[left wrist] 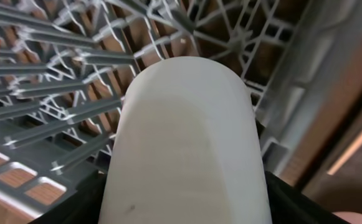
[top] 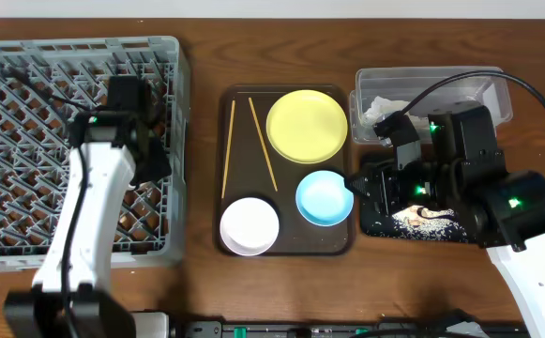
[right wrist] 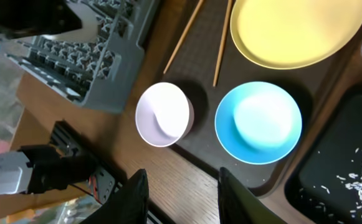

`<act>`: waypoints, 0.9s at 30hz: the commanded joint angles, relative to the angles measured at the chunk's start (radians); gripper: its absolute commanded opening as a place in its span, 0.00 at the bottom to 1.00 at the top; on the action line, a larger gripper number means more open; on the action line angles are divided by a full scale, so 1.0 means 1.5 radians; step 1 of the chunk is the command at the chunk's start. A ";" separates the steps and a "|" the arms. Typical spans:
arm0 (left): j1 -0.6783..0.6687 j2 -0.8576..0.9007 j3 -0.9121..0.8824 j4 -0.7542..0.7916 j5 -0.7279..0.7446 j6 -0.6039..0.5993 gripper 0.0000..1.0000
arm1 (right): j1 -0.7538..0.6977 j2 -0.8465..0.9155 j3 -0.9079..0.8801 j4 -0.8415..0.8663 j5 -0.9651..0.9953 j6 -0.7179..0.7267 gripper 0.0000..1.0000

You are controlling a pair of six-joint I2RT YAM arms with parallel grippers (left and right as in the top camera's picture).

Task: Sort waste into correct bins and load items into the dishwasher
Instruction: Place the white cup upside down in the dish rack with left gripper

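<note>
Over the grey rack (top: 84, 45), at the left of the table (top: 206, 56): the left pincer (left wrist: 181, 210), closed on a small white cup (left wrist: 184, 124). Gripped by its sides between two black fingers (left wrist: 81, 202), filling most of the wrist view, with lattice below and the rack's right wall just beyond. Hidden under the arm from overhead (so no telling whether touching the pegs or hanging clear of them).

Above the edge between the brown serving tray (top: 244, 160) and the black tray (right wrist: 355, 137): the right pincer (right wrist: 184, 196), partly open, fingers apart with nothing gripped. Just right of the light blue bowl (top: 325, 197), not touching.

On the brown tray, in the middle of the table: yellow plate (top: 307, 126) at the far right, blue bowl just in front of it, white bowl (top: 249, 226) at the near left, all upright. Two wooden chopsticks (top: 263, 144) lying flat left of the plate, close together at the far end, splayed apart toward the near end.

Further right: clear tub (top: 488, 89) at the far side, with a crumpled white tissue (top: 385, 105) inside at its left end. In front of the tub, the black tray, largely covered by the right arm from overhead, with white rice scraps (right wrist: 349, 180) scattered over its floor.
</note>
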State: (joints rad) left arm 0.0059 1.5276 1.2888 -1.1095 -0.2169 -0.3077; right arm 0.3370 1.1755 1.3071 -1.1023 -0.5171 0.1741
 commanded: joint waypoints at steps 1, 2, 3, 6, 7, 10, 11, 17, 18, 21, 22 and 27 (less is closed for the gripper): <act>0.003 0.043 -0.008 0.002 -0.001 -0.008 0.52 | 0.003 0.002 0.003 -0.002 0.006 -0.010 0.34; 0.003 0.052 -0.008 0.006 0.010 -0.008 0.55 | 0.003 0.002 0.003 -0.002 0.006 -0.010 0.34; 0.003 0.059 -0.008 0.008 0.018 -0.008 0.57 | 0.003 0.002 0.003 -0.002 0.006 -0.010 0.34; 0.003 0.061 -0.007 0.010 0.034 -0.008 0.65 | 0.003 0.002 0.003 -0.008 0.006 -0.010 0.34; 0.004 0.058 -0.003 0.008 0.035 -0.008 0.73 | 0.003 0.002 0.003 -0.012 0.006 -0.010 0.34; 0.015 0.037 0.017 -0.008 0.062 -0.005 0.90 | 0.003 0.002 0.003 -0.015 0.006 -0.010 0.34; 0.022 0.027 0.025 -0.014 0.077 -0.003 0.93 | 0.003 0.002 0.003 -0.015 0.008 -0.010 0.34; 0.083 -0.053 0.079 -0.058 0.181 0.003 0.97 | 0.003 0.002 0.003 -0.016 0.010 -0.010 0.36; 0.091 -0.069 0.084 -0.061 0.207 0.017 0.97 | 0.003 0.002 0.003 -0.016 0.016 -0.010 0.36; 0.098 -0.127 0.088 -0.063 0.304 0.088 0.97 | 0.003 0.002 0.003 -0.015 0.053 -0.010 0.39; 0.097 -0.146 0.088 -0.063 0.327 0.111 0.97 | 0.003 0.003 0.002 -0.015 0.068 -0.009 0.40; 0.077 -0.241 0.088 -0.068 0.375 0.168 0.97 | 0.003 0.016 -0.010 -0.015 0.119 0.032 0.43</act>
State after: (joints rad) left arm 0.1345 1.2243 1.4059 -1.2030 0.2462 -0.1505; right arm 0.3374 1.1824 1.3060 -1.1255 -0.4046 0.1844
